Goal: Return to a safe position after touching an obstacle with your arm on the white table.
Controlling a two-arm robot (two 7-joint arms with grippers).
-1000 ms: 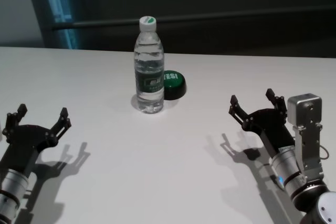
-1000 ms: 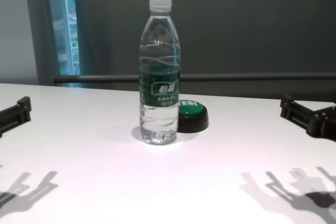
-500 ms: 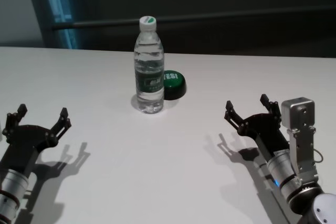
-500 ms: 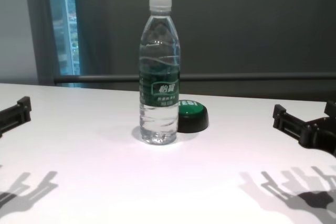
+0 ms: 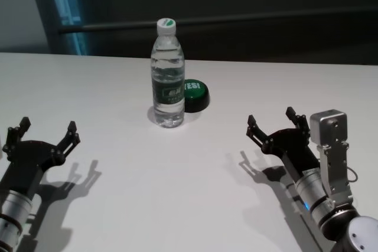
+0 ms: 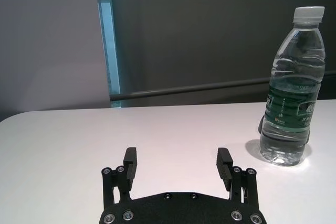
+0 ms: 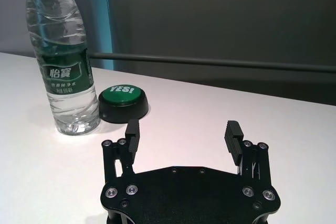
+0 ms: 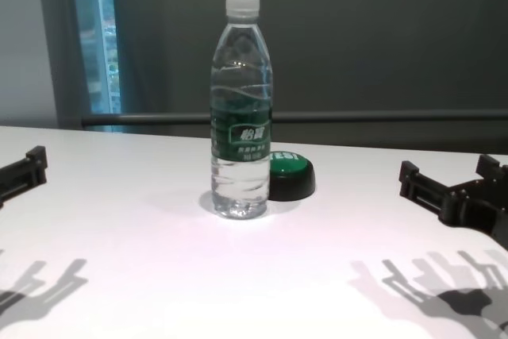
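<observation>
Hovering low, right tool spread, beside obstacle.

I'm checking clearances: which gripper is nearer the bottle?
The right gripper; it sits closer to the bottle than the left gripper does.

The bottle stands upright on the bench, toward its far middle. A button sits just beside it on the right and slightly behind, touching or nearly so. The left gripper hovers over the near left of the bench, the right gripper over the near right, both well apart from the bottle, which stands between them and farther back.
</observation>
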